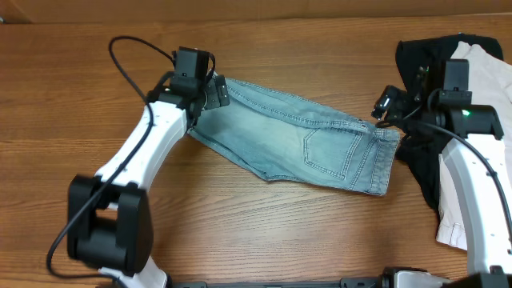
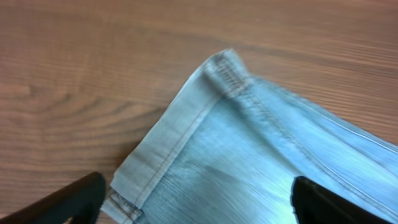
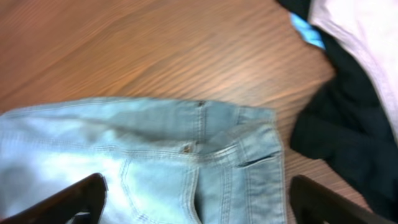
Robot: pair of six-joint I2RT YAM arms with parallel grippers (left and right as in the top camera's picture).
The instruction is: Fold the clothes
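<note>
The light-blue denim shorts [image 1: 296, 136] lie flat across the middle of the wooden table, hemmed leg to the left, waistband to the right. My left gripper [image 1: 210, 94] is open above the hemmed leg corner [image 2: 186, 149], its fingers spread either side of the cloth. My right gripper [image 1: 386, 106] is open above the waistband end [image 3: 249, 162], where a belt loop and pocket stitching show. Neither gripper holds anything.
A black garment [image 1: 420, 152] and cream-beige trousers [image 1: 488, 80] lie piled at the table's right edge, right beside the waistband. In the right wrist view the black garment [image 3: 348, 124] lies close to the right finger. Bare wooden table [image 1: 80, 96] surrounds the shorts.
</note>
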